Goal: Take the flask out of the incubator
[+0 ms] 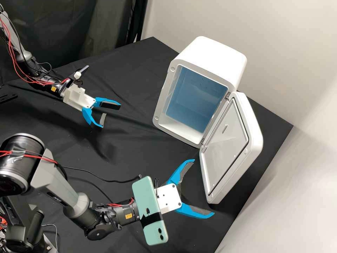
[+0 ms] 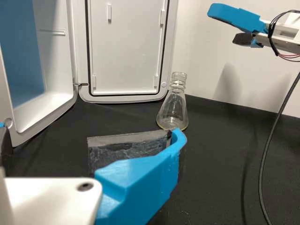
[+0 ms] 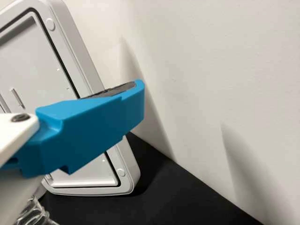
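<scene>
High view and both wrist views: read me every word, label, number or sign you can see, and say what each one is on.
No text here can be read.
On the dark grey right arm link: a small pale mark, too small to read.
On the white incubator with blue interior, its open white door and the clear glass conical flask: no print visible.
On the mint-green phone strapped at the right wrist: a dark apple logo.

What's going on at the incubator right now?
The incubator has its door swung open. The glass Erlenmeyer flask stands upright on the black bench beside the door, outside the chamber, with nothing gripping it. The right gripper is open close by, not touching it; the left gripper is open, farther back.
</scene>
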